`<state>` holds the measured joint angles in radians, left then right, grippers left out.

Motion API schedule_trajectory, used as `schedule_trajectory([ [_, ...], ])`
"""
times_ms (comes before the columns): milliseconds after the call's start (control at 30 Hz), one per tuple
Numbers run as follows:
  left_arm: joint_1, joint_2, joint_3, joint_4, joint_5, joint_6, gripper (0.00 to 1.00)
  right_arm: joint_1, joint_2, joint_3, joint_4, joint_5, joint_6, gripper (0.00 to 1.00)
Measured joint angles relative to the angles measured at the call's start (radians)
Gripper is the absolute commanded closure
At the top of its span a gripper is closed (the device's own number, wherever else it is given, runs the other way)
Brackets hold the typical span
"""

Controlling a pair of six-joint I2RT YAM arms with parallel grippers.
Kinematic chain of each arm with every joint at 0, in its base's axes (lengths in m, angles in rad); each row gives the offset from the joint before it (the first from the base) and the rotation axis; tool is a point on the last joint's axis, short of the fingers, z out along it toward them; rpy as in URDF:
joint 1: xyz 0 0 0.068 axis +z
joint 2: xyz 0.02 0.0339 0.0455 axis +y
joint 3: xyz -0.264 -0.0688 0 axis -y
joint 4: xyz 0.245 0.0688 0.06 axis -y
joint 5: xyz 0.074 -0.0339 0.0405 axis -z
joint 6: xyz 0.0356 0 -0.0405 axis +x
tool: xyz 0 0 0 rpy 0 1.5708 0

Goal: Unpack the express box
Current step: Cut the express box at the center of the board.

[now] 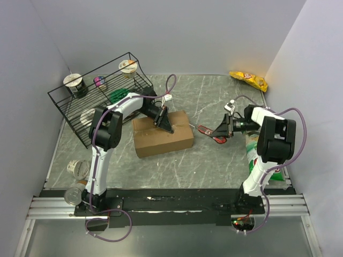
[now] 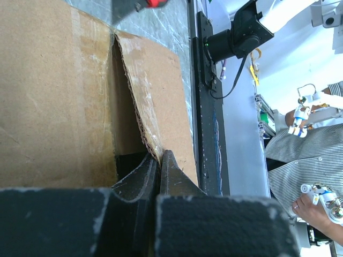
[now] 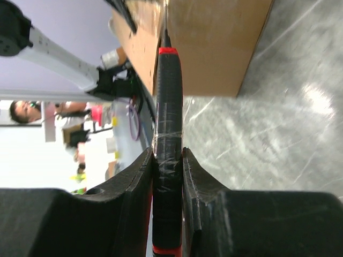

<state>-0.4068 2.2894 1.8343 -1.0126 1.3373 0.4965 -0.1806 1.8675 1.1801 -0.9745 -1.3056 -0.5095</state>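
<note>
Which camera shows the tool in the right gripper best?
Right wrist: the black-and-red tool fills the frame, clamped in the right gripper. Top view shows it small; left wrist, only a red bit.

L arm (image 1: 104, 128) is folded at the elbow, with the forearm extended twd. centre and the wrist pitched down. L gripper (image 2: 159, 155) is closed, jaws pressed together on a flap edge of the express box (image 2: 53, 91). R arm (image 1: 273, 136) is raised at the elbow, with the wrist turned twd. centre. R gripper (image 3: 168, 152) is clamped on a black-and-red tool (image 3: 168, 96), whose tip is pointed away from the wrist.
</note>
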Motion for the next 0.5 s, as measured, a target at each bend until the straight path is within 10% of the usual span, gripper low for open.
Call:
schedule_trajectory([
  [500,0.005,0.014,0.025,-0.013,-0.003,-0.001,0.99,0.004,0.021,0.013,-0.31,0.083,-0.353,1.0],
])
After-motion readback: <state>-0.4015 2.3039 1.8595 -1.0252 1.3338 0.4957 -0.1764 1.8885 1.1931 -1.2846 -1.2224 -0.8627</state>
